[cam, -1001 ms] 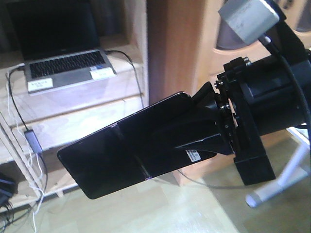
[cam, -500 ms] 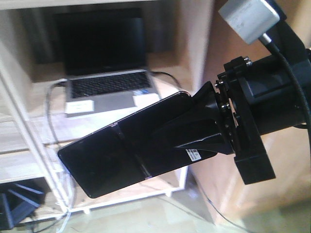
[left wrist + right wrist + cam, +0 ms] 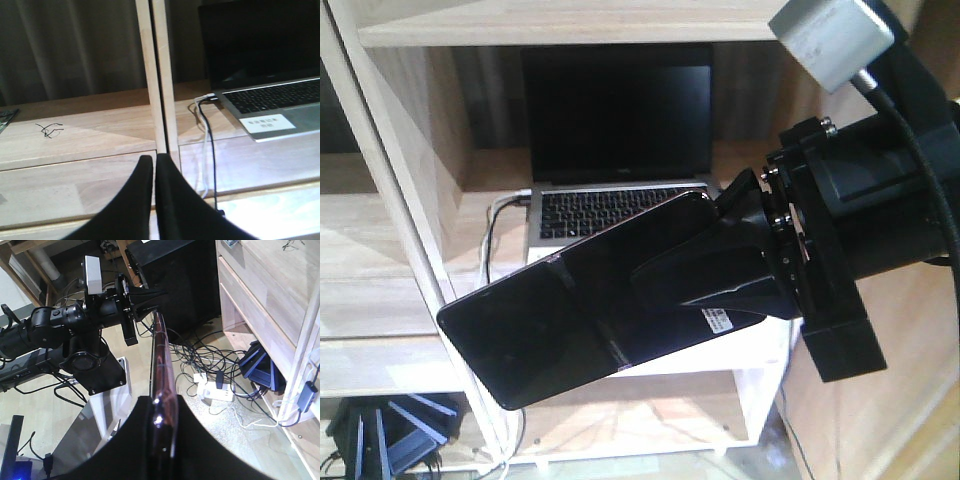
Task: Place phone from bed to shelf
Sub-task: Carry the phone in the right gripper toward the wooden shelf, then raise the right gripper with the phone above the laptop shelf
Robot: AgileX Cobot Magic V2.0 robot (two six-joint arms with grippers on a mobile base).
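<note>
Pinching the phone (image 3: 570, 320) by one end in right gripper (image 3: 665, 285), mid-air, at 7 o'clock from laptop (image 3: 620, 130), short of shelf (image 3: 380, 290). Left gripper (image 3: 153, 175) pressed together, empty. Risk of clipping upright post (image 3: 390, 170) or laptop on approach, and of droop from end-only grip.

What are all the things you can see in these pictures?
phone: one, shiny black, held in the air in front of the shelf
laptop: one, silver with a black screen, open on the shelf
shelf: one unit, pale wood, behind the phone
cables: two, one white and one black, running to the laptop's side
power strip: one, white, on the floor by the shelf
right gripper: one, black, shut on the phone
left gripper: one, black, shut, holding nothing
</note>
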